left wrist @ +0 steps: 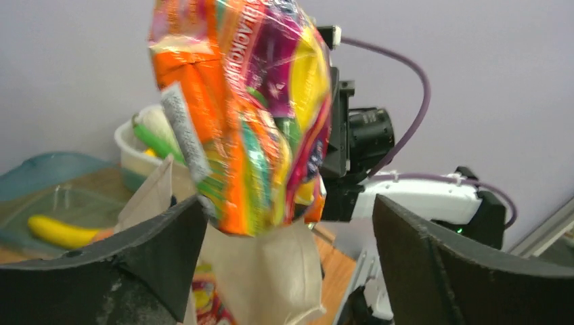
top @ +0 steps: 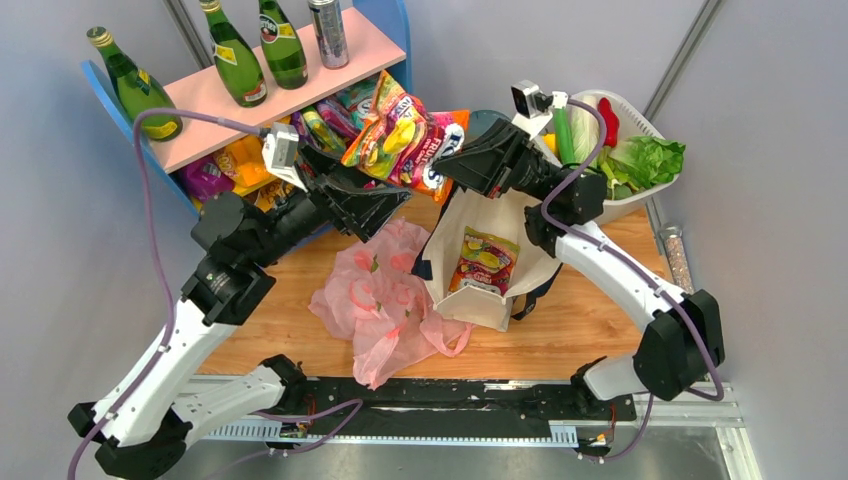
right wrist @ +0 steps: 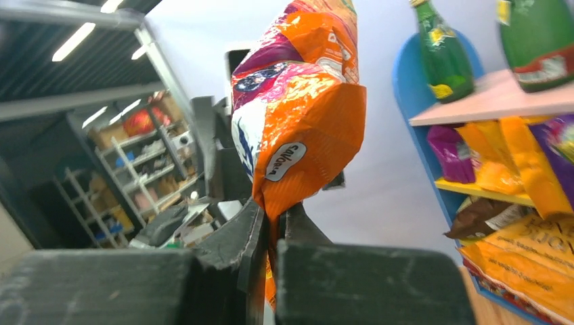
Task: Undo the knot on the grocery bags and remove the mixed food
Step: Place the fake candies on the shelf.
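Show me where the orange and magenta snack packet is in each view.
Top external: upper centre, before the shelf, the snack packet pinched by the right hand.
Left wrist: top centre, above the open left hand.
Right wrist: centre, rising from the shut fingers.
Shared landmark: the cream tote, below the packet in the top and left wrist views; absent from the right wrist.

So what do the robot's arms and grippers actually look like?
The left arm and right arm are white with chunky black joints. The left gripper and right gripper are matte black wedges. Purple cables loop along both.
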